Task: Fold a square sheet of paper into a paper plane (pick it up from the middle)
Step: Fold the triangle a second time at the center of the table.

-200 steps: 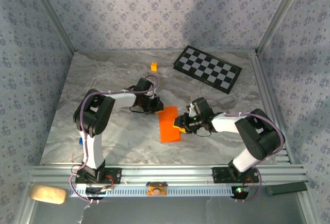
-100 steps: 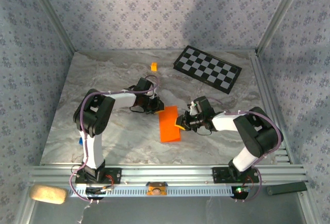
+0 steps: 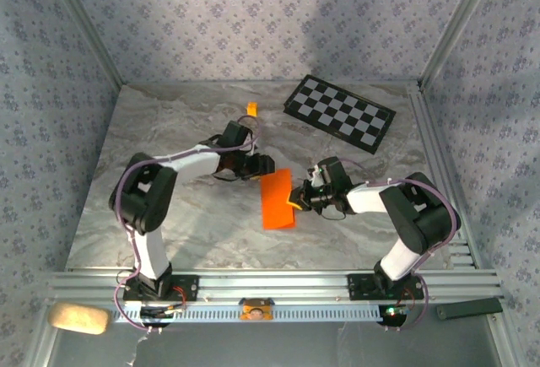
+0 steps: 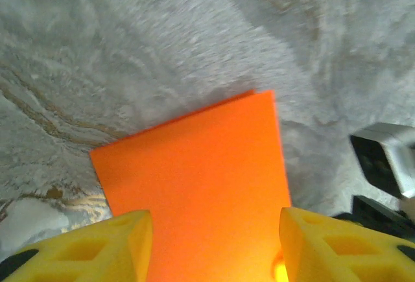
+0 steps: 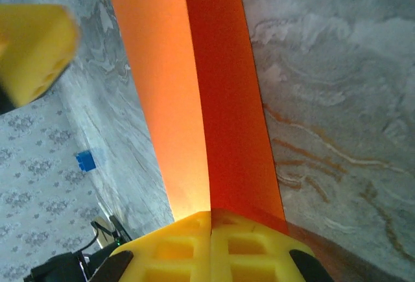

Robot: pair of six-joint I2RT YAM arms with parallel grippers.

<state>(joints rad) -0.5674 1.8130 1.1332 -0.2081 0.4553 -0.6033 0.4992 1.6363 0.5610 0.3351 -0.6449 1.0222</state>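
Marble table [image 3: 169,215], square sheet of paper [image 3: 277,202] clamped at right edge by right gripper [image 3: 296,199], left gripper [image 3: 264,164] held apart over far end.

Smooth matt orange paper sheet [image 3: 278,202], marbled stone-look table [image 3: 169,131] — yellow pocked plastic fingertips [image 4: 97,246]

robot lab booth: aluminium frame rail [image 3: 295,281], checkered board [image 3: 339,112].
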